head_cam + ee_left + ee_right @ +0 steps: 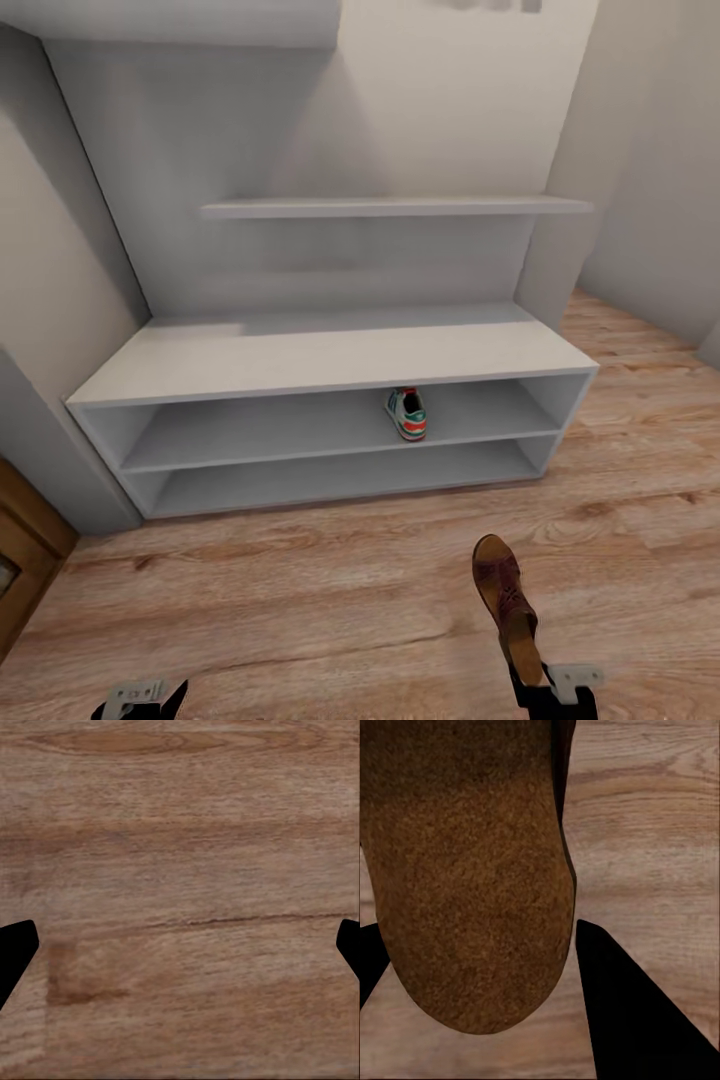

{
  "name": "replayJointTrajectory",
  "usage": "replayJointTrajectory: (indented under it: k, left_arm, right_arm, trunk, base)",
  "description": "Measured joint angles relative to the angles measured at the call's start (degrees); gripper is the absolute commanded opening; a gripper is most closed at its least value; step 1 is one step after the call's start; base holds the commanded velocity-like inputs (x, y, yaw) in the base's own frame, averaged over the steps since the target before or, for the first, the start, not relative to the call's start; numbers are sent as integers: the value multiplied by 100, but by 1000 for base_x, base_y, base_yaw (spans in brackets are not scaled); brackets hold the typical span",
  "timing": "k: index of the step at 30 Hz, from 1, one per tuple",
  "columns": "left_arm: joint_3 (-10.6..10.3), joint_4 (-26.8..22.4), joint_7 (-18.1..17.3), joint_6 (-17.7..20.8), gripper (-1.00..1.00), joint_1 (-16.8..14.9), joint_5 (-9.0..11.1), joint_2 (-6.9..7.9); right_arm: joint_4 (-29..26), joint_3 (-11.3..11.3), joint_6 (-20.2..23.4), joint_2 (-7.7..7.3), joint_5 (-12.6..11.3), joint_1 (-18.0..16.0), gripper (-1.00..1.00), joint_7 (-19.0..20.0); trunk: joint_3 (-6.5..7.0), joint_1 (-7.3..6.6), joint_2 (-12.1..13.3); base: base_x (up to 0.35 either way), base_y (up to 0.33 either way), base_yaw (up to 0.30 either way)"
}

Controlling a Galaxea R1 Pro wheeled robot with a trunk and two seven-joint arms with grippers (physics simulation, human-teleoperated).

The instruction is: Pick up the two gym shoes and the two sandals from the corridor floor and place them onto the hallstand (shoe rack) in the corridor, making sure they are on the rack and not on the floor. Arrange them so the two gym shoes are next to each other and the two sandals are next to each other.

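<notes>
Sandal (pixel 505 600) is hanging at the lower right of the head view, pinched at its heel end by the right gripper (pixel 530 675) and pointing toward the hallstand (pixel 330 355); in the right wrist view its brown sole (pixel 472 900) is sitting between the two dark fingers (pixel 637 1012), above the corridor floor (pixel 652 832). One gym shoe (pixel 407 413) is resting on the upper open shelf row, right of centre, just under the front edge of the bench top, with bare shelf running wide to its left and a shorter stretch to its right. The lower shelf row and the bench top are lying bare, and a narrow wall shelf (pixel 395 207) is jutting out above. Bare planks are stretching between the hallstand's base and the grippers, widening toward the right edge of the frame. The left gripper (pixel 140 700) is sitting at the lower left, and in the left wrist view its fingertips (pixel 15 952) are standing spread wide over bare floor, holding nothing.
</notes>
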Motion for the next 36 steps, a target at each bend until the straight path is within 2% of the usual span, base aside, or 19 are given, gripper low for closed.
replayJointTrajectory:
  k: [14, 25, 36]
  left_arm:
    - [3, 0, -4, 9, 100, 0, 0, -3]
    - [5, 0, -4, 9, 100, 0, 0, -2]
    - [-58, -10, -9, -25, 100, -1, -41, -35]
  right_arm:
    - [-2, 0, 0, 3, -8, 0, -100, 6]
    - [-4, 0, -2, 7, -8, 0, -100, 6]
    - [1, 0, -4, -21, 6, 0, -100, 8]
  trunk:
    - [0, 0, 0]
    - [0, -1, 0]
    - [0, -1, 0]
  base:
    - [-141, 285, 0]
    - [-23, 298, 0]
    - [0, 11, 0]
